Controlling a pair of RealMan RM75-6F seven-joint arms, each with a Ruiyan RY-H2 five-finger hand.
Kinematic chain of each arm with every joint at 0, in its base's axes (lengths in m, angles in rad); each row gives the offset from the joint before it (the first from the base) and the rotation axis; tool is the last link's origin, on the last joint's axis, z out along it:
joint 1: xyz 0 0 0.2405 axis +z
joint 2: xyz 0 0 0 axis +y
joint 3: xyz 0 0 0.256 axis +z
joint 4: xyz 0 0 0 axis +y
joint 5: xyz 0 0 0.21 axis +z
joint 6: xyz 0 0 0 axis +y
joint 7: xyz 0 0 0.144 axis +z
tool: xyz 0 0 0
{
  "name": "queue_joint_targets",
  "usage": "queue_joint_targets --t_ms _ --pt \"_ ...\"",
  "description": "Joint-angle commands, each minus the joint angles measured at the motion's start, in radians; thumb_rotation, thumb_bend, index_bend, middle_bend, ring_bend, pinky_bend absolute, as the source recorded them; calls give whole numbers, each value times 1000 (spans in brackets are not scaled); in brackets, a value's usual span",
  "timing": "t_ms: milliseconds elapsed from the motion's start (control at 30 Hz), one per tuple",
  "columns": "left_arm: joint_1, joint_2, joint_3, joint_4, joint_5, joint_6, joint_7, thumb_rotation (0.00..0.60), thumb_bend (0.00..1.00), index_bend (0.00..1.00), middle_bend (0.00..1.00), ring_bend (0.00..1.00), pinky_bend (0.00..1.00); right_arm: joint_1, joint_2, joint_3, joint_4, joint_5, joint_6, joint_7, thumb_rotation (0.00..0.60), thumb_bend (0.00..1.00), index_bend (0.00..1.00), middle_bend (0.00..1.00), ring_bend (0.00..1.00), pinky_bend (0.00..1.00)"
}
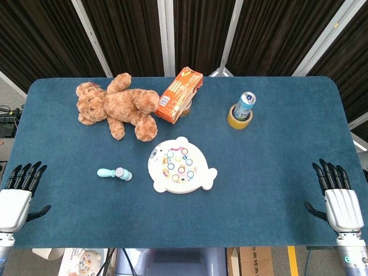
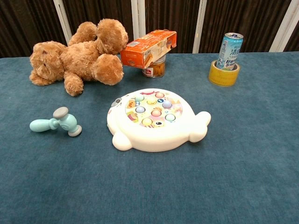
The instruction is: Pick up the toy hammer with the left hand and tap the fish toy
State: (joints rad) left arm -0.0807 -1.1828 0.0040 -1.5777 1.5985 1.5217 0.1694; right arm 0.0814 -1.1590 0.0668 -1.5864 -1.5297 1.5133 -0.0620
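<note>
— Left hand (image 1: 16,192) first: where is it, and what is it doing?

— It sits at the near left corner of the tabletop (image 1: 276,190), palm down, fingers extended forward and slightly spread, holding nothing. The chest view does not show it at all.

— And the right hand (image 1: 339,198)?

— Mirrored at the near right corner, fingers likewise extended and empty. It has no part in this task, as I read it.

— Where is the toy hammer (image 1: 114,173)?

— Lying flat on the blue cloth, ahead of the left hand and toward the middle. Its pale blue handle points to the robot's left, its head toward the fish toy (image 1: 180,165). The two are near each other but not touching.

— So which step is in hand?

— The very first, I judge: nothing is grasped, and the reach has not begun.

— What does the next move call for?

— Carrying the left hand forward and inward over the handle, then closing around the handle end so the head stays free for tapping. The handle lies low on the cloth, so the fingers must come down close to the surface.

— Anything in the way?

— The teddy bear (image 1: 118,106), the orange carton (image 1: 179,95) and the can (image 1: 244,105) standing in a tape roll (image 1: 239,119) all sit farther back, well apart from the path.
</note>
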Motion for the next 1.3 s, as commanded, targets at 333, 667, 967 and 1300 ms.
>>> queue_joint_targets --t_ms 333,667,967,1300 --pt "5 5 3 -4 -6 0 9 600 0 0 0 0 0 5 18 -10 -16 1 -25 1 600 181 0 0 0 0" --pt "-6 11 0 -13 -26 -32 20 600 0 0 0 0 0 9 21 -9 -21 20 -46 -5 600 181 0 0 0 0" --pt "-70 25 -44 -88 -52 -101 67 600 24 26 0 0 0 8 23 -14 -26 16 -48 -8 600 180 0 0 0 0" --pt "-205 -51 -132 -192 -242 -296 250 600 145 265 54 0 9 9 25 -14 -34 27 -58 -14 600 180 0 0 0 0"
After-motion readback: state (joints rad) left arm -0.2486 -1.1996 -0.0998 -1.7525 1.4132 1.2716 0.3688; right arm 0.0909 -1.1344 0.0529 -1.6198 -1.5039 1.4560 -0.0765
